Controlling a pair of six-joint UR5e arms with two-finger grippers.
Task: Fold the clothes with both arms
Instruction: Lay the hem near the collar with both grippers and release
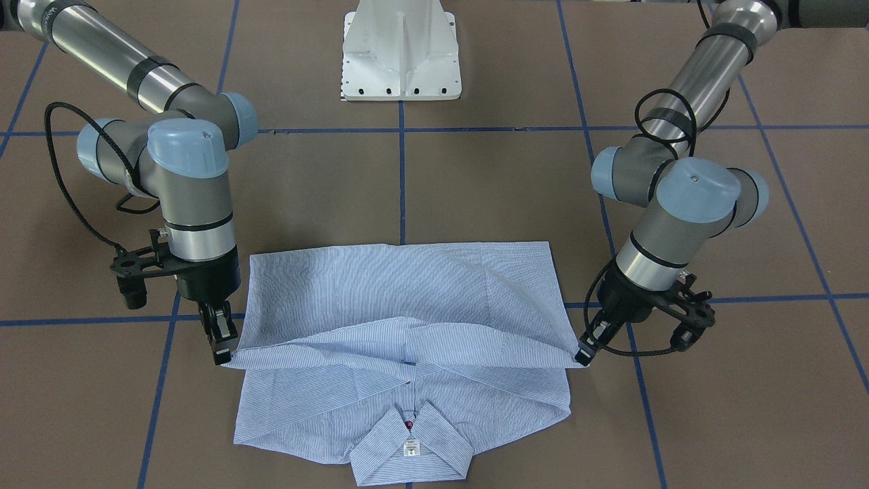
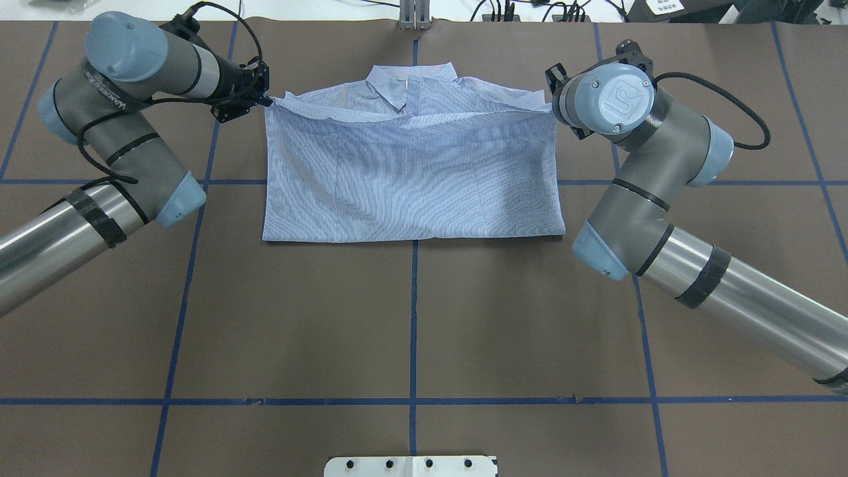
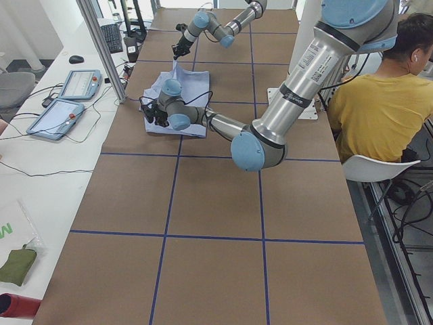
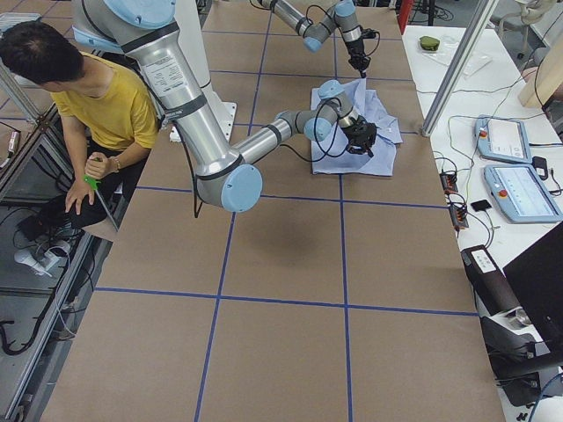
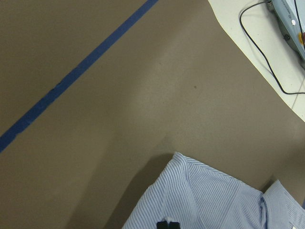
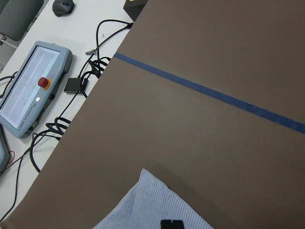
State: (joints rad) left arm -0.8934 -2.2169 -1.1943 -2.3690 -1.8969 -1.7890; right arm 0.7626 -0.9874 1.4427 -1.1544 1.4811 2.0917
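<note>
Brown table [image 2: 298,318], blue tape grid [image 2: 413,318]. The left gripper [image 1: 584,354] and right gripper [image 1: 222,353] each pinched the shirt [image 1: 407,285] at its fold, with pendants [image 4: 521,192] alongside.

Brown surface [image 5: 119,95] fills most of the frame, with a blue tape line [image 5: 71,78] slanting from top centre down to the left edge. Lower right, there's the striped shirt [image 5: 205,200], its corner throwing a shadow leftward. A sliver of black gripper [image 5: 167,223] sits at the bottom edge, against the cloth. Upper right, a black cable [image 5: 257,47] loops beyond the surface's edge.
</note>
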